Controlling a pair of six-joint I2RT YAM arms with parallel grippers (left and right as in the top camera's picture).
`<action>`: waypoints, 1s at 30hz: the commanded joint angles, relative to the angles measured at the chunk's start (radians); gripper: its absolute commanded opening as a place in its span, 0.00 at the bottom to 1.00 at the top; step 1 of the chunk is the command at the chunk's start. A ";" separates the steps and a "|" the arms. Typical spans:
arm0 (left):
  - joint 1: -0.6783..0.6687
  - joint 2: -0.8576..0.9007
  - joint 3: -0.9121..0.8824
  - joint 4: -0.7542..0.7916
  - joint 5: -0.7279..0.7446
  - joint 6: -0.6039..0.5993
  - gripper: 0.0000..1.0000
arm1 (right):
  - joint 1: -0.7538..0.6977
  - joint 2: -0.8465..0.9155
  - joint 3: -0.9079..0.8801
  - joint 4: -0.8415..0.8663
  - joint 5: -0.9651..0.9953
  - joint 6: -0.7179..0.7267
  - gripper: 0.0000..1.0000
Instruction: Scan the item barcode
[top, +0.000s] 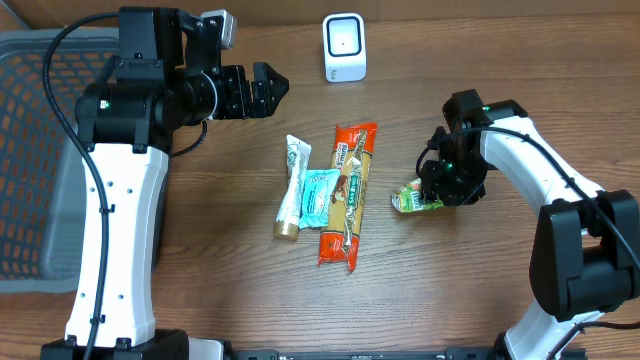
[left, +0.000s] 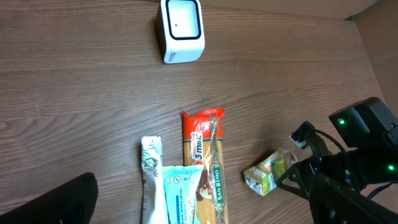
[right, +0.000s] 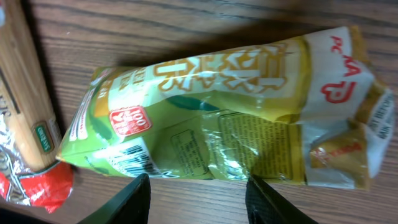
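Pouch (right: 211, 118) lies flat, long axis left-right, barcode (right: 134, 158) end nearest the pasta pack (top: 348, 195), under the spread right claw (right: 200, 198).

Even, bright light, soft shadows; mild glare on the green packet (right: 217, 118).

The left arm stands upright and bends at the elbow, holding its end effector (top: 270, 90) angled downward and pointing toward the middle, both fingers spread wide. The right arm reaches inward, its end effector (right: 198, 202) aimed downward with fingers (right: 127, 202) partly apart.
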 joint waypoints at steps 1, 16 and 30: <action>-0.006 0.009 0.006 0.000 -0.006 0.023 1.00 | 0.004 -0.003 -0.033 0.003 0.034 0.038 0.51; -0.006 0.009 0.006 0.000 -0.006 0.023 0.99 | 0.004 -0.003 -0.072 0.086 -0.007 0.032 0.45; -0.006 0.009 0.006 0.000 -0.006 0.023 1.00 | 0.003 -0.002 0.184 -0.011 0.042 -0.360 0.76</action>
